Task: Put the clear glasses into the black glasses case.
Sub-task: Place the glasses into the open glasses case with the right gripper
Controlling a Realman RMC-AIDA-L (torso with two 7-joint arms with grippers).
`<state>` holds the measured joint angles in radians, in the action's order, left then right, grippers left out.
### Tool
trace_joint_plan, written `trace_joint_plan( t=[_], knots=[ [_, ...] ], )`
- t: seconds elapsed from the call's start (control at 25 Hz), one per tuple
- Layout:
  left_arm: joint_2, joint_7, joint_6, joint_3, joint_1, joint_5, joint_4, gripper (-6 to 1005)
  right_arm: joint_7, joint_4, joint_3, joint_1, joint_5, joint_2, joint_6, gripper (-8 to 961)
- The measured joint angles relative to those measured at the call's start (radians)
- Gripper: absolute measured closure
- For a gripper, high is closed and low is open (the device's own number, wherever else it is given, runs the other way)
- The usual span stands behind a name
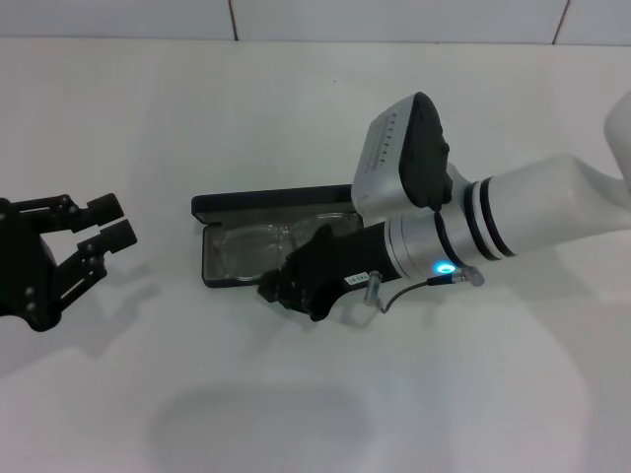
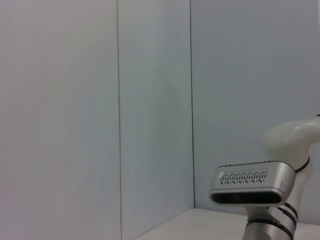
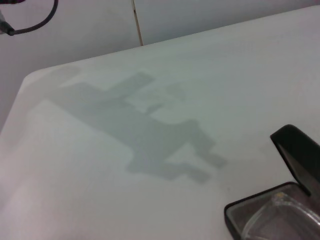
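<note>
Head view: black glasses case (image 1: 222,209) lies open near the centre of the white table (image 1: 473,394), lid raised at its 12 o'clock edge. Clear glasses (image 1: 251,246) rest inside the grey-lined tray. Right gripper (image 1: 286,286) sits low at the tray's 6 o'clock edge, over its near rim; finger spread cannot be told, dark fingers bunched against the dark case. Left gripper (image 1: 110,222) waits at 9 o'clock, well apart from the case, fingers parted with a clear gap, holding nothing.

Left wrist view: only wall panels and, at 5 o'clock, the right arm's wrist camera housing (image 2: 250,185).

Right wrist view: corner of the case (image 3: 235,210) at 5 o'clock, a clear lens (image 3: 285,220) inside; arm shadow (image 3: 145,135) across the table.
</note>
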<state>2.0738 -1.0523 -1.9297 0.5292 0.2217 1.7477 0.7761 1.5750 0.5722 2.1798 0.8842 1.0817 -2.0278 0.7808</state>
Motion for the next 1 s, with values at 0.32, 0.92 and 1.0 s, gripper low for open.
trace_joint_plan(
  t=[0.32,0.92,1.0],
  knots=[
    [0.0,0.0,0.0,0.0,0.001,-0.007,0.0,768,-0.002,0.008,-0.002,0.006,0.005,0.0,0.024,845],
    [0.002,0.001,0.0,0.0,0.002,-0.013,0.0,769,0.033,-0.026,0.029,0.031,0.025,0.0,0.029,845],
    [0.002,0.002,0.001,0.0,0.003,-0.013,-0.001,769,0.033,-0.026,0.029,0.031,0.025,0.0,0.018,845]
  ],
)
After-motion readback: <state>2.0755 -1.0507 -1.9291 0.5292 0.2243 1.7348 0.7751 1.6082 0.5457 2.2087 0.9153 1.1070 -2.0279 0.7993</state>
